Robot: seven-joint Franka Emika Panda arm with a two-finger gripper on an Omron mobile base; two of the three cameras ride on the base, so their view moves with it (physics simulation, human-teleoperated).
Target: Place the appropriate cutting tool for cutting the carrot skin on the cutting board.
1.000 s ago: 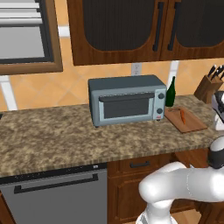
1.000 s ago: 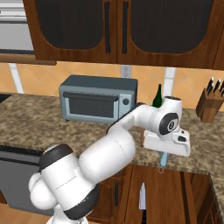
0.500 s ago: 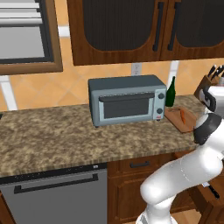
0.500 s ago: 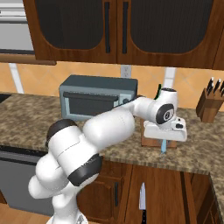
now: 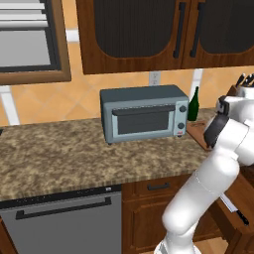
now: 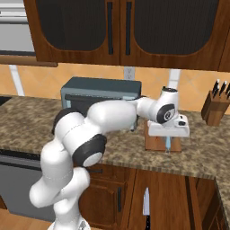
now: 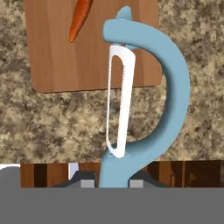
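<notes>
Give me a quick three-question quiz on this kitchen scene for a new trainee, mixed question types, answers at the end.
1. True or false: the peeler is lying flat on the cutting board.
2. What is the gripper holding? A) the carrot B) the peeler C) a black-handled knife
3. Fill in: the carrot lies on the ____.

Key:
1. False; the gripper holds the peeler above the counter, its head reaching over the board's near edge.
2. B
3. Cutting board
</notes>
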